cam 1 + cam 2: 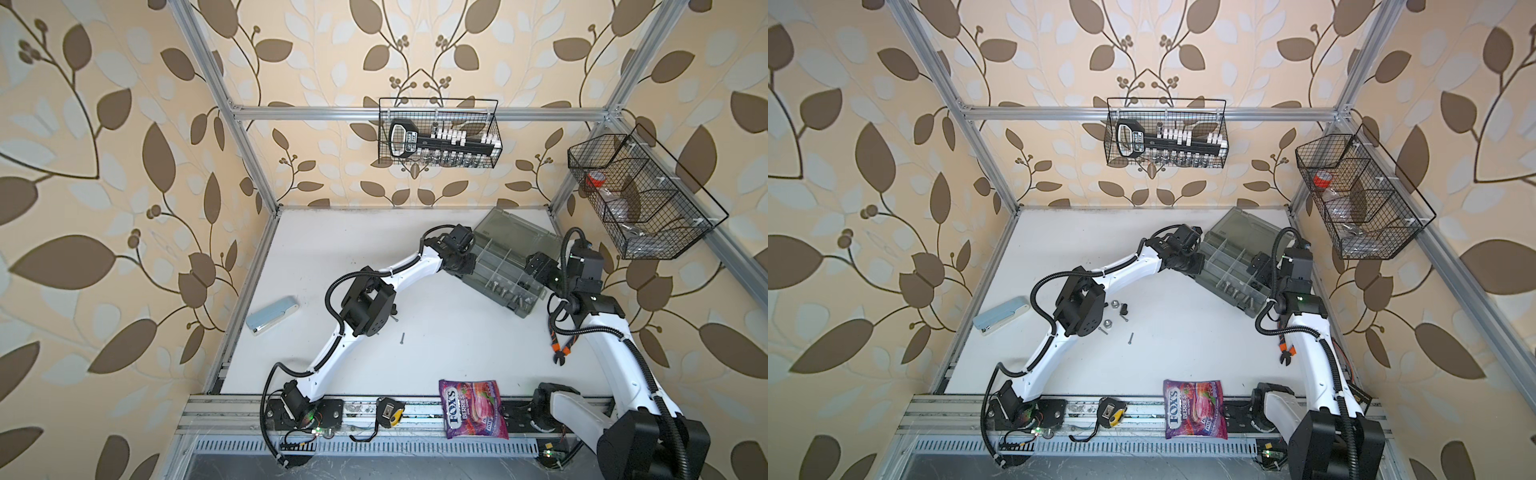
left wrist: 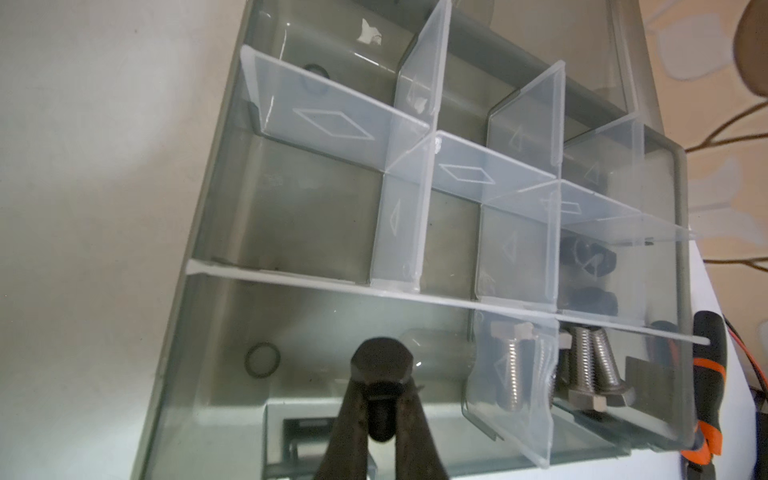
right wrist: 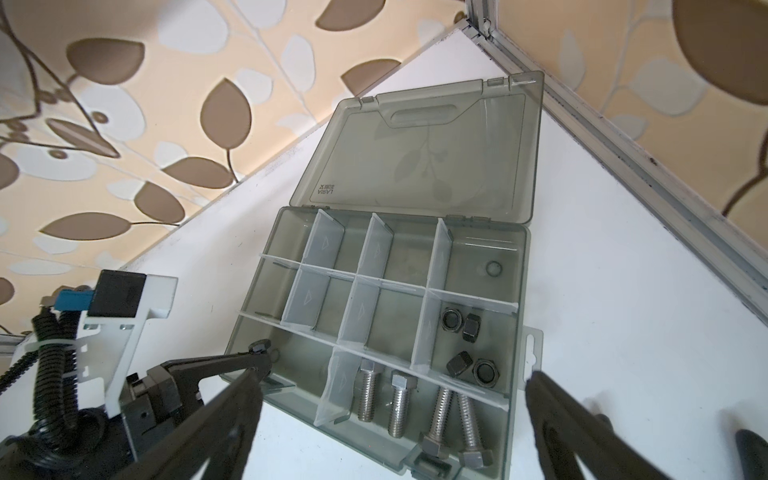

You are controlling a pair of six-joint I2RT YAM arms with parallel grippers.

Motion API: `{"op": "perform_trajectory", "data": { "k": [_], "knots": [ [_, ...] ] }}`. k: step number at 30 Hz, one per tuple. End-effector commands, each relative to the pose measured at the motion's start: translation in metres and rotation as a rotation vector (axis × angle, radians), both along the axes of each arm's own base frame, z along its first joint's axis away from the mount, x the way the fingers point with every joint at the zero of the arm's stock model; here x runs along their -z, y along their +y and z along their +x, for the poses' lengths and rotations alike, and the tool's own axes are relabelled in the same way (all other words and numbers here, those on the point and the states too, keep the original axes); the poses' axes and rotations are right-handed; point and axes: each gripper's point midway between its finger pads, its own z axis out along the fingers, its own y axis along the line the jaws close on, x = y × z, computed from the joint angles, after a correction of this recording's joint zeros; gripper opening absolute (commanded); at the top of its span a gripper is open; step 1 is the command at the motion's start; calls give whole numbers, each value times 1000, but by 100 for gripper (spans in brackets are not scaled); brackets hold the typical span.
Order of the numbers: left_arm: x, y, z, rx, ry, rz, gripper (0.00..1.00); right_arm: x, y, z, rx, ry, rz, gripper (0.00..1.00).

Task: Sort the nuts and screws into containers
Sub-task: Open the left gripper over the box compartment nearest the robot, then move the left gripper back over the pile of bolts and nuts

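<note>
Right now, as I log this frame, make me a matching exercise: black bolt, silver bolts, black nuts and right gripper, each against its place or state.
Things:
1. black bolt
2. silver bolts
3. black nuts
4. right gripper

Places or states:
A. open, holding nothing
B. loose in an end compartment of the organizer box's middle row
C. clamped in the left gripper
D. lying in the row farthest from the lid

Pairs: 1-C, 2-D, 3-B, 4-A
</note>
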Motion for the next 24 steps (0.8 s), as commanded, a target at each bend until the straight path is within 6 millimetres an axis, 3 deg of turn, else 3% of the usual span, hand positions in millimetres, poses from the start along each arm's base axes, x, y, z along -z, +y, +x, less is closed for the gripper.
{"op": "perform_trajectory", "data": {
  "k": [1,4,7,14,16,20,24],
  "knots": [
    [-19,-13,-4,43,-25,-38,16,5,1,-4,-2,12,14,100],
    [-21,-13,-3,42,-30,-41,24,5,3,-4,-8,12,15,100],
    [-30,-11,-2,36,-44,-41,26,5,3,-4,-8,11,16,100],
    [-70,3,-9,7,-83,-57,27,4,1,-3,-6,11,8,99],
    [-81,14,-16,-18,-88,-60,30,4,1,-3,-7,11,8,100],
    [-88,54,-37,-93,-91,-16,41,5,1,-2,-5,15,8,100],
    [-79,104,-58,-181,-89,86,46,8,2,0,-8,21,15,100]
  ]
}}
